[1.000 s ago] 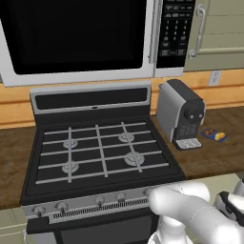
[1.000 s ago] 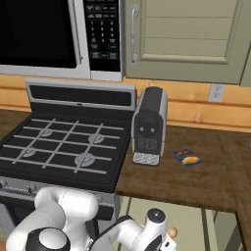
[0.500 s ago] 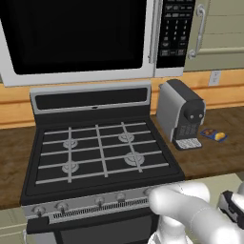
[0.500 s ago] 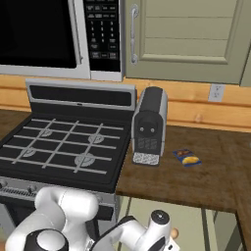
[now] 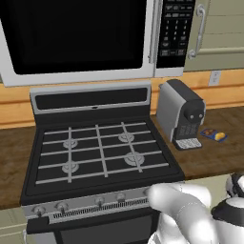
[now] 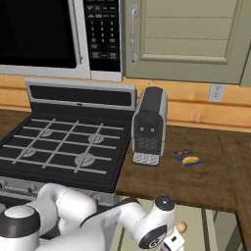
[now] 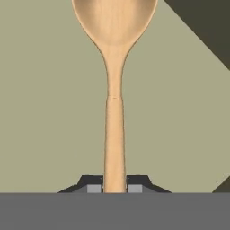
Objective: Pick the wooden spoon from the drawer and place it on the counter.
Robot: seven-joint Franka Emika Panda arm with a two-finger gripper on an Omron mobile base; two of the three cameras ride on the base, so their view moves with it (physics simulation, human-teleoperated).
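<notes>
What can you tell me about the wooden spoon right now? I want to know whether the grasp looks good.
The wooden spoon is light tan, smooth wood, with a rounded bowl on a thin straight handle. In the hand view it runs straight away from the gripper, bowl at the far end. The gripper is shut on the handle, a dark finger on each side, centred. Behind it lies the pale beige-green drawer. In the right base view a small tan piece, likely the spoon, shows by the hand, below the counter edge.

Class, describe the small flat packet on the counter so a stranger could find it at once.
Start at the black gas stove, then move right to the upright grey coffee machine on the dark wooden counter. Just right of it lies the packet, flat, blue with a yellow patch, the one low, colourful thing there.
</notes>
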